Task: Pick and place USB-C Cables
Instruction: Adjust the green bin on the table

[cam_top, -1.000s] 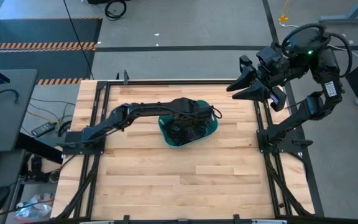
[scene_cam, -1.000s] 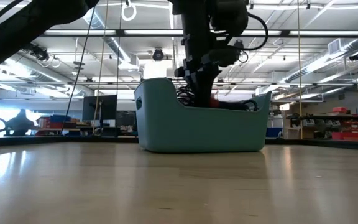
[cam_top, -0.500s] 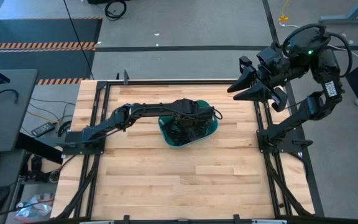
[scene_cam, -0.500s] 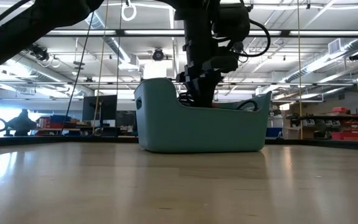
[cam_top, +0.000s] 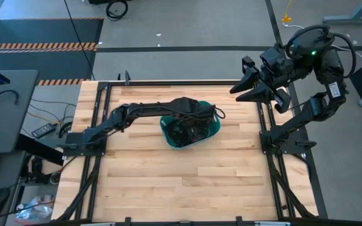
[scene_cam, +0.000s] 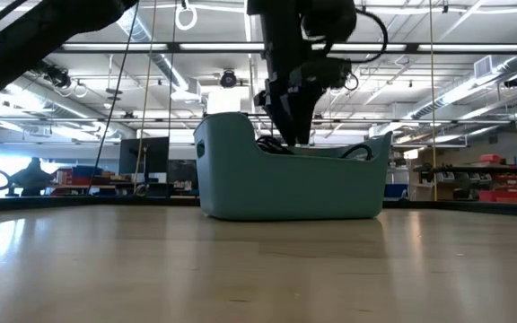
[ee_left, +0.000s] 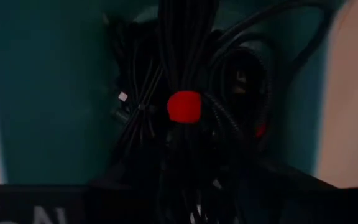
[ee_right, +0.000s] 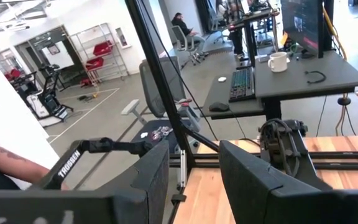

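1. The left gripper (cam_top: 193, 125) hangs over the teal bin (cam_top: 212, 129) near the table's (cam_top: 168, 182) centre; the cables (ee_left: 185, 124) lie heaped directly beneath it, inside the bin.
2. Whether its fingers are wide or narrow, I cannot tell.
3. One bin; the cables are too tangled to count; two red ties (ee_left: 184, 106) show.
4. The right gripper (cam_top: 239, 90) waits at the table's 2 o'clock edge, fingers (ee_right: 253, 180) parted, holding nothing.

We see an open industrial lab: bare ceiling ducts (scene_cam: 164, 67) and strip lights, hazard-striped floor tape (cam_top: 39, 45), wire storage racks (ee_right: 101, 46), and desks with monitors (ee_right: 303, 22) and a keyboard (ee_right: 241, 84) around our wooden tabletop (cam_top: 168, 182).
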### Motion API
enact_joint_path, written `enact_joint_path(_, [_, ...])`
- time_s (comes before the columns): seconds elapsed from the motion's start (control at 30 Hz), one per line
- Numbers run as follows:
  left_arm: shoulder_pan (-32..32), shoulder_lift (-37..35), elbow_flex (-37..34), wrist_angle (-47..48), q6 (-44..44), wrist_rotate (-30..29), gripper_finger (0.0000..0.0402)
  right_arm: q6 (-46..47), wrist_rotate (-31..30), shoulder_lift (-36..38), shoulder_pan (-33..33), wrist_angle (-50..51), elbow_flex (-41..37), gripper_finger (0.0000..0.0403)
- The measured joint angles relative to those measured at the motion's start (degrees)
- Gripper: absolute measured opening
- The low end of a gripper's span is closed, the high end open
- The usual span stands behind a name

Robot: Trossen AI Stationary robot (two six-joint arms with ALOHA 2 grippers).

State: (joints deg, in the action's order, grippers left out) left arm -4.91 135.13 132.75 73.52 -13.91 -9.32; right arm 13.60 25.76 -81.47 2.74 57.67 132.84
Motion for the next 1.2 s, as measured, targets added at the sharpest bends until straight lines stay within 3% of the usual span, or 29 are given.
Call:
enact_joint_path(0.13, [0.21, -3.73, 0.0, 0.1, -1.01, -0.15, 0.0191, -1.03, -0.12, 0.02, 0.0, 1.44, 0.02, 0.0146])
enact_joint_path(0.23, [1.18, -7.45, 0.0, 0.61, -1.86, -3.41, 0.0188, -2.38, -2.17, 0.02, 0.19, 6.13, 0.02, 0.0146])
enact_joint_path(0.5, [7.91, -20.0, 0.07, 2.39, -5.54, -16.57, 0.0188, -3.76, -17.75, -1.31, 2.0, 23.73, 0.02, 0.0146])
enact_joint_path(0.63, [12.73, -25.56, 0.09, 4.03, -12.31, -23.13, 0.0188, -2.9, -25.15, -3.77, 3.48, 30.97, 0.02, 0.0146])
enact_joint_path(0.73, [17.5, -28.51, 0.11, 7.62, -21.5, -31.91, 0.0188, -1.0, -31.2, -6.23, 4.18, 32.09, -0.78, 0.0146])
enact_joint_path(0.9, [25.81, -29.82, 0.0, 16.98, -38.15, -46.27, 0.0188, 1.47, -35.74, -10.01, 5.29, 32.12, -4.72, 0.0146])
enact_joint_path(1.2, [34.74, -30.44, 0.11, 16.5, -39.43, -47.45, 0.0187, -0.52, -35.95, -16.92, 11.45, 31.05, -13.27, 0.0146])
